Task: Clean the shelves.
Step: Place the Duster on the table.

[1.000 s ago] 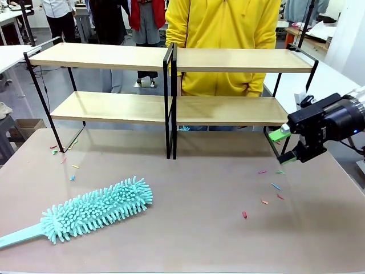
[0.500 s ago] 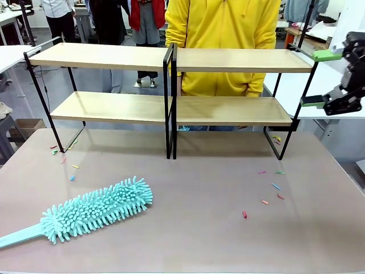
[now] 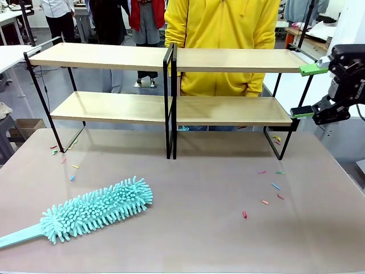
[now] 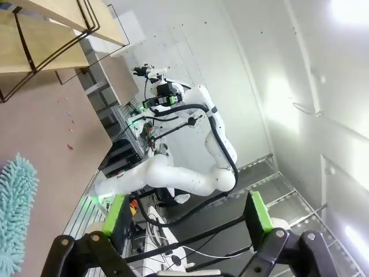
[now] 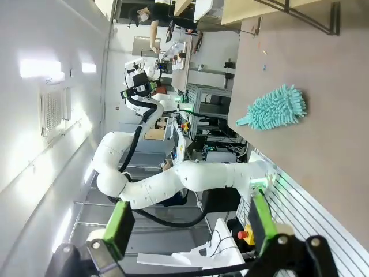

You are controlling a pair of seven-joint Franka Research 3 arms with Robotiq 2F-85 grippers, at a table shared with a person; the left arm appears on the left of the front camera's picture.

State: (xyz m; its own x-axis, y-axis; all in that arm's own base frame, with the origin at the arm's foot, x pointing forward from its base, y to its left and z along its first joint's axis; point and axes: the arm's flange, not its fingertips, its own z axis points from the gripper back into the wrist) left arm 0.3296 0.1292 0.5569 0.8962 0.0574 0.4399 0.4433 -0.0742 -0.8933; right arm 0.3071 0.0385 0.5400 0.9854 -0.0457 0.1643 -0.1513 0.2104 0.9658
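place: robotics lab | evidence: robot arm (image 5: 173, 176), white tables (image 3: 11, 54), onlookers

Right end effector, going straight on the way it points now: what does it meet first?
Probably the left arm, far off between the fingers in the wrist view. The open right end effector aims past the shelves. Depth is unclear.

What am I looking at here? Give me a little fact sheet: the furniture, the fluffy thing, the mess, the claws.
furniture: shelves, two tiers of light wood in a black frame, boards bare
fluffy thing: teal duster lying flat on the table, nothing holding it
mess: small coloured scraps on the table by both ends of the shelves
right claw: open, empty, raised beside the shelves' right end
left claw: open, empty
person: yellow top, standing behind the shelves
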